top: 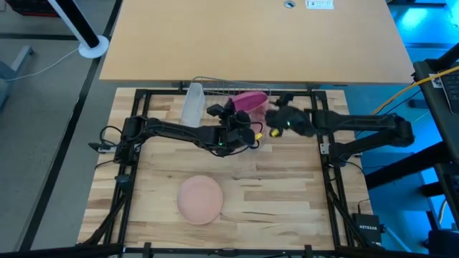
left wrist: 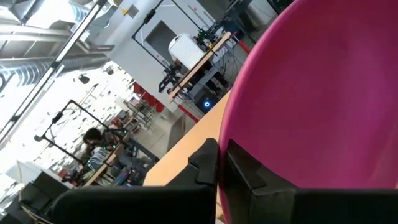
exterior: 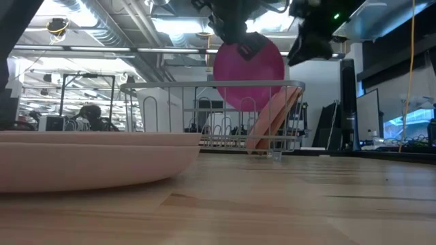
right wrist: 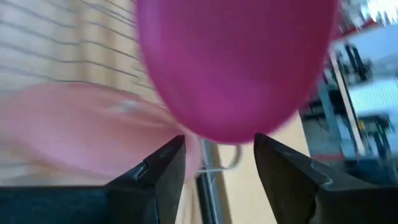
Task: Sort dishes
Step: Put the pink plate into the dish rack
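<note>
While the left gripper [top: 240, 115] pinches the rim of the magenta plate [exterior: 248, 70], the plate hangs on edge above the wire rack [exterior: 204, 116] at the worktop's far edge.

Left gripper: fingers [left wrist: 205, 165] closed on the plate's edge, one on each face, seen in the left wrist view. Right gripper [top: 276, 118]: just beside the plate on its right, fingers [right wrist: 158, 168] spread apart, holding nothing, the plate's lower edge between and beyond them. Tan plate [exterior: 274, 122]: leaning on edge inside the rack, under the magenta one. Peach plate [top: 200, 199]: flat on the worktop near the front edge, left of centre, well apart from both arms. Whitish tumbler [top: 192, 104]: lying at the rack's left end.
</note>
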Robot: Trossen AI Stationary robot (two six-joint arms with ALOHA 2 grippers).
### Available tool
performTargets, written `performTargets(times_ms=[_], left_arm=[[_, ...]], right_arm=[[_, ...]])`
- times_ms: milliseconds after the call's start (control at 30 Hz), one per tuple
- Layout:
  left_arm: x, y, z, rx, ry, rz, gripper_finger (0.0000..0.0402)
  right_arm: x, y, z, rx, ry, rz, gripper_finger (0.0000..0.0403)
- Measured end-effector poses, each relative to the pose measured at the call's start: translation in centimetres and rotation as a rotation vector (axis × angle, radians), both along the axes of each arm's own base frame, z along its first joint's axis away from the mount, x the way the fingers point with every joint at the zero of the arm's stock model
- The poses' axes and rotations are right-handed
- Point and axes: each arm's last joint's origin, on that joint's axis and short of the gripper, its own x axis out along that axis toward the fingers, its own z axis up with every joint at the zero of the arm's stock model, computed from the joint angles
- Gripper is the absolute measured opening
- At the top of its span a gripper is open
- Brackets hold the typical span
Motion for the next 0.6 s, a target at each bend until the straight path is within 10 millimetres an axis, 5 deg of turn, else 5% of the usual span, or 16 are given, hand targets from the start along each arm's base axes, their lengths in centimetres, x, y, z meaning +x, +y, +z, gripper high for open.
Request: performTargets(times_ms=[267, 600], left_arm=[[0.0, -0.9, 0.0, 0.001, 0.002, -0.018, 0.0], [0.0, -1.8, 0.0, -0.002, -0.031, -0.041, 0.0]], right_arm=[[-0.1, -5.1, 0.4, 0.122, -0.146, -0.017, 0.0195], [-0.6, -6.8, 0.6, 0.155, -0.188, 0.002, 0.0195]])
